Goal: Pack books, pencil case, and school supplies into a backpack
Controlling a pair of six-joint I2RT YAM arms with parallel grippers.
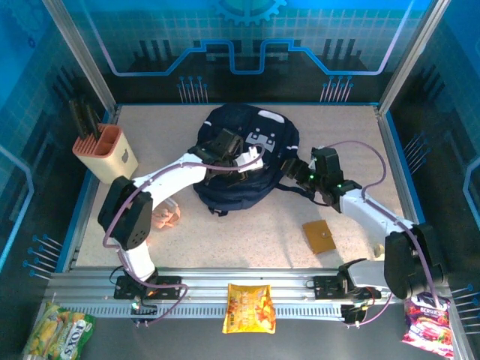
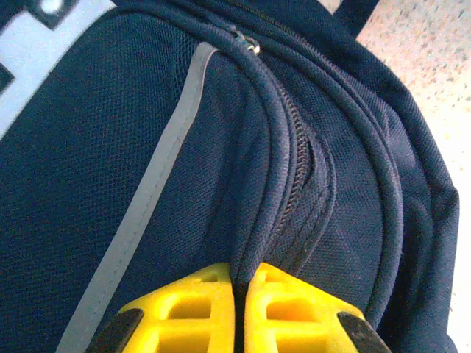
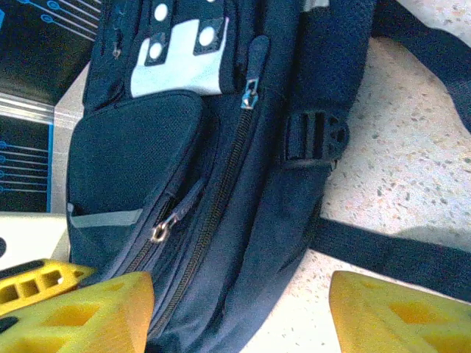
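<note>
The navy backpack [image 1: 259, 127] lies in the middle of the table. My left gripper [image 1: 238, 169] is on its top and is shut on a fold of fabric beside a zipper; in the left wrist view the yellow fingers [image 2: 191, 309] pinch that fold of the backpack [image 2: 88, 147]. My right gripper [image 1: 291, 169] stands open at the bag's right side. In the right wrist view its fingers [image 3: 96, 312] straddle the edge of the backpack [image 3: 147, 147] and bare table. A tan-brown square school supply [image 1: 319, 236] lies to the right. The books and pencil case are out of view.
A peach-and-cream holder with black tools [image 1: 105, 150] stands at the back left. A pink-orange object [image 1: 166, 217] lies under the left arm. Snack bags lie on the front rail: yellow [image 1: 250, 307], pink [image 1: 426, 319], green-yellow [image 1: 58, 330]. A dark strap [image 3: 390, 254] trails over the table.
</note>
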